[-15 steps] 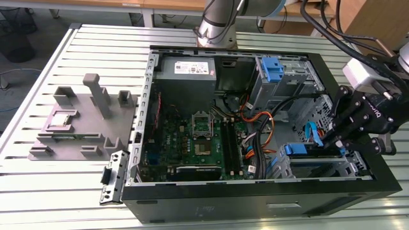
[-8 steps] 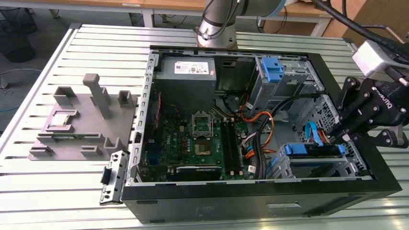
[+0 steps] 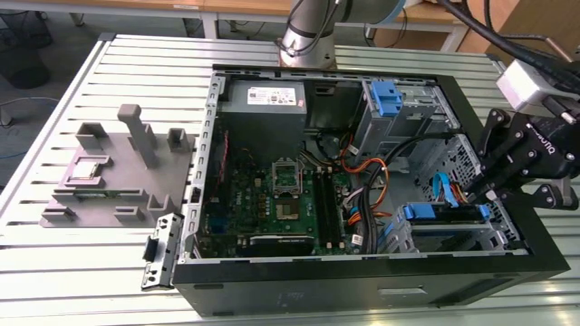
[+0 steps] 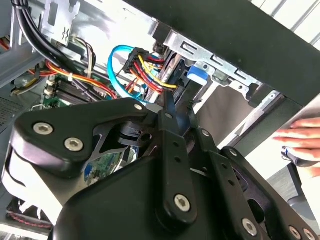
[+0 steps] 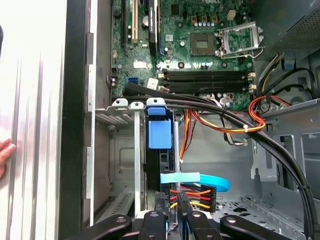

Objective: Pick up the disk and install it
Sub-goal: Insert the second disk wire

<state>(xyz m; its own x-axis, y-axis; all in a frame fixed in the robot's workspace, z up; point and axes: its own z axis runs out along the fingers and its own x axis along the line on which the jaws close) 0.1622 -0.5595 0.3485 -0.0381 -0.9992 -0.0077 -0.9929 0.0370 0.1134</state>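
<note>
Disk [image 3: 444, 212]: seated in the drive cage [image 3: 471, 234] at the near right corner of the case [image 3: 363, 285] in the exterior view; I see its blue carrier edge and a blue tab [image 5: 160, 134] in the first wrist view, standing on edge between metal rails.
End effector [image 3: 485, 187]: mine, black, hanging at the right side of the case just above the cage in the exterior view; in the second wrist view [image 4: 172, 112] my fingertips sit close together, nearly shut, at the cable plugs beside the blue tab [image 4: 196, 75].
Grip: I cannot tell whether anything is pinched between the tips; they look close to or touching the connector bundle.
Cables: a light blue flat cable [image 5: 197, 180] and a red, yellow and black bundle [image 5: 192, 196] reach the back of the disk, just in front of my fingers [image 5: 152, 220].
Motherboard [image 3: 272, 197]: green, on the case floor to the left of the cage, with an open socket [image 3: 285, 173].
Second bay: another blue carrier [image 3: 385, 98] at the far right of the case.
Fixture [image 3: 118, 170]: grey, on the table [image 3: 54, 251] left of the case, holding a small silver chip [image 3: 86, 168].
Hand [image 4: 302, 132]: a person's, resting outside the case wall.
</note>
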